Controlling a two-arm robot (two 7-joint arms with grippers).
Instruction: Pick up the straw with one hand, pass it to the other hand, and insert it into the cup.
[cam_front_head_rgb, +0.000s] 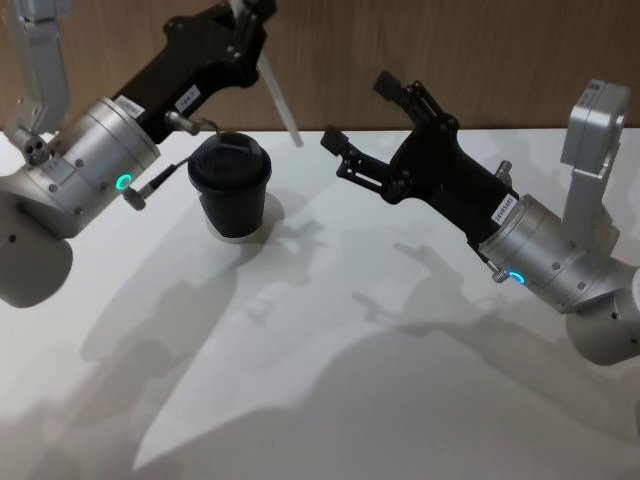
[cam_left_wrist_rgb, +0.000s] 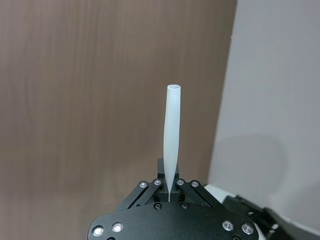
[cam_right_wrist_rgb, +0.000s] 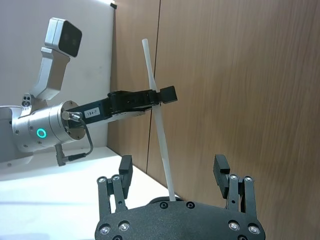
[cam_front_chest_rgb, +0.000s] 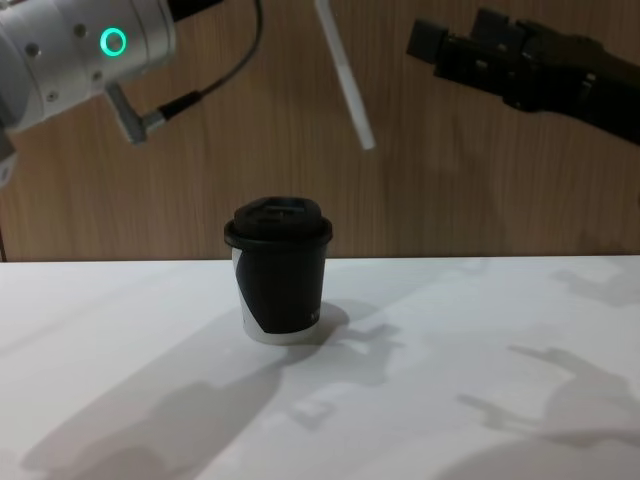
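**Operator:** What can go wrong from here?

**Observer:** Your left gripper (cam_right_wrist_rgb: 159, 96) is closed on the straw (cam_front_chest_rgb: 345, 75), high over the far left part of the table (cam_front_head_rgb: 400, 380). It pinches the straw in its upper part, so a long free piece hangs down, tilted toward the right. The low end is in the air, above the cup (cam_front_chest_rgb: 282, 290) and a little to the right of it, touching nothing. If you go down with this tilt, I think the tip will meet the lid (cam_front_chest_rgb: 280, 222) beside its opening. Then the straw may bend or slide in the grip.

**Operator:** And the cup itself?

**Observer:** It stands upright on the table, left of the middle, and nothing holds it. It looks light to me, so a sideways push from the straw could shift it or tip it.

**Operator:** What about the other arm?

**Observer:** Your right gripper (cam_front_head_rgb: 360, 112) is wide open and empty, raised on the right and pointing toward the straw, apart from it. If you bring it in, a finger could knock the free end, because such a thin tube is easy to miss.

**Operator:** What is in the cup?

**Observer:** The lid is on, so I cannot see inside. The straw is not in it yet.
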